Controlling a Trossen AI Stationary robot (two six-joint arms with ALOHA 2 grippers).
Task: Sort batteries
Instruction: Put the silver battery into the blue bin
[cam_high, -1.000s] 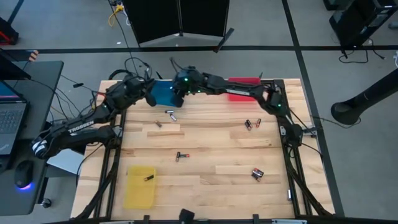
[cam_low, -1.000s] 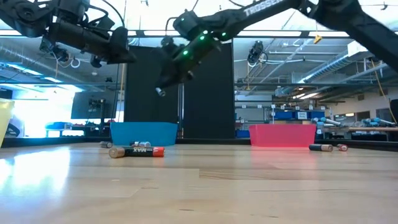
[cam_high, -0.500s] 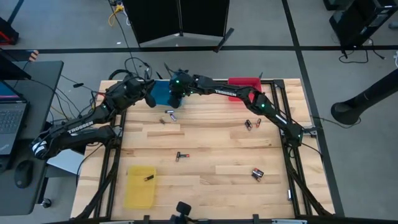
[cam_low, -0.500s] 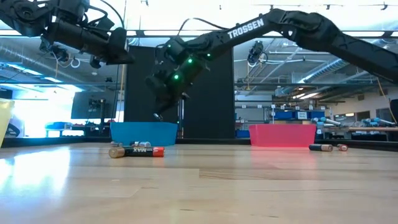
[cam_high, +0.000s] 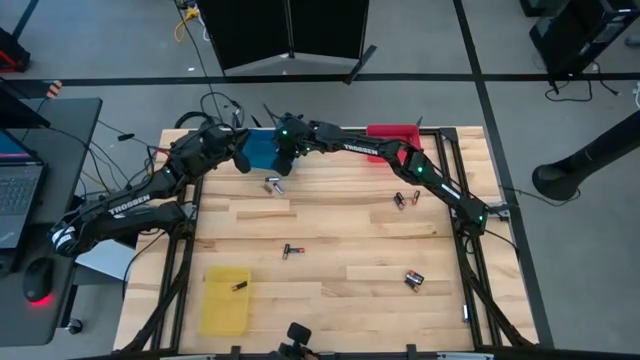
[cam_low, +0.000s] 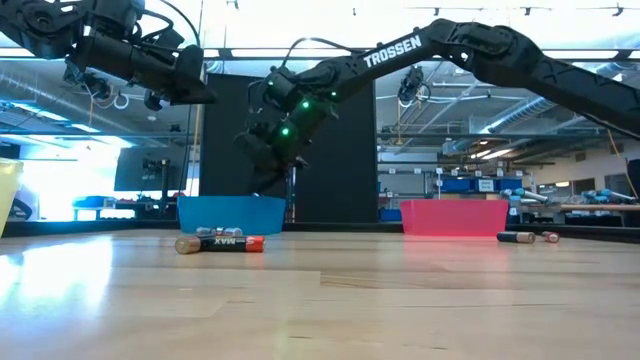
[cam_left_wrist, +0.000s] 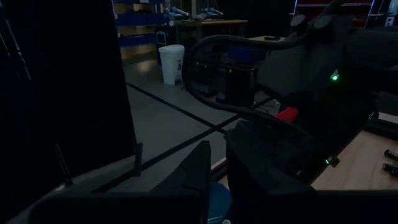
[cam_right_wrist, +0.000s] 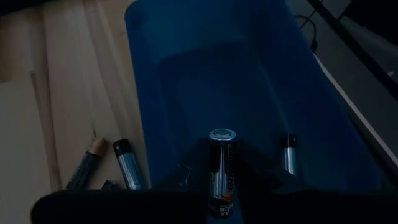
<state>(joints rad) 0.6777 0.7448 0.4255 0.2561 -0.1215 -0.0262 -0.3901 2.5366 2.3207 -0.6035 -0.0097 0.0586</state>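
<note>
Robotics lab, shelving (cam_low: 470, 185), laptop desk (cam_high: 40, 150), cables (cam_high: 215, 105)

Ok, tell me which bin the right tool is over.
The blue bin, at the table's far edge. The right tool, shut on a battery, hangs above its inside; the red bin and yellow bin lie elsewhere.
</note>
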